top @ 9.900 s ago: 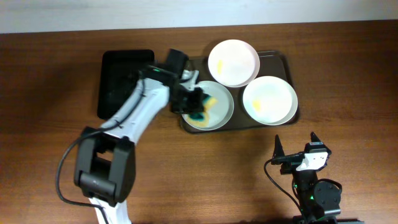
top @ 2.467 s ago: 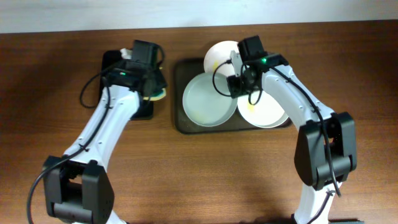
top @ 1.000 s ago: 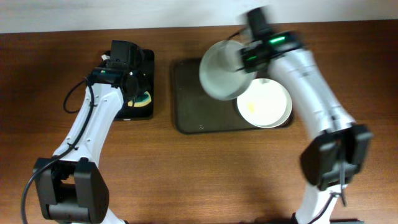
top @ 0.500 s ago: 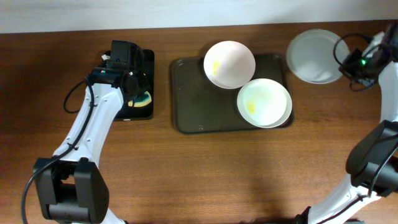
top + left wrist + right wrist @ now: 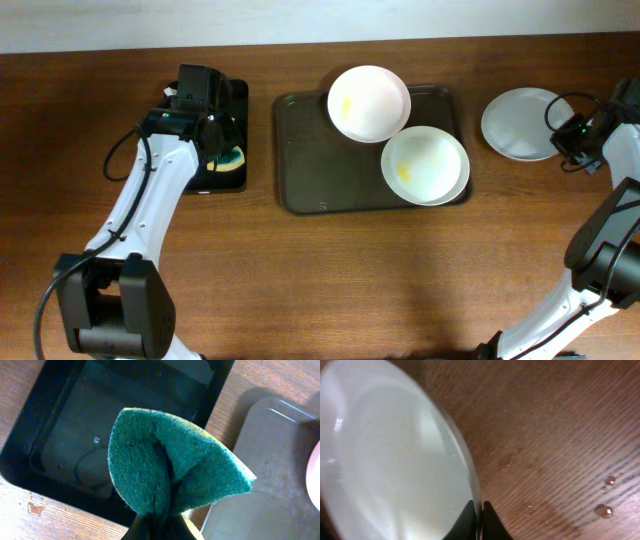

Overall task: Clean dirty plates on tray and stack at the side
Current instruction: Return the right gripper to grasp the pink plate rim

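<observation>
Wooden table (image 5: pixel 400 280), right of the tray (image 5: pixel 310 150): clean plate (image 5: pixel 518 124) is held tilted above it, apart from the tray. My right gripper (image 5: pixel 480 510) pinches its rim, jaws nearly closed. Left gripper (image 5: pixel 160 527) is clamped on the green sponge (image 5: pixel 165 465) over the small black tray (image 5: pixel 65 440). Step in hand: set-down, base of the stack. Rear plate (image 5: pixel 368 102) and front plate (image 5: pixel 425 165) sit on the tray, both with yellow smears. Next, I reckon: release the rim, back off, sponge a smeared plate.

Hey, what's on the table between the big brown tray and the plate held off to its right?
Nothing. The overhead view shows only the bare wood of the table between the tray and that plate.
</observation>
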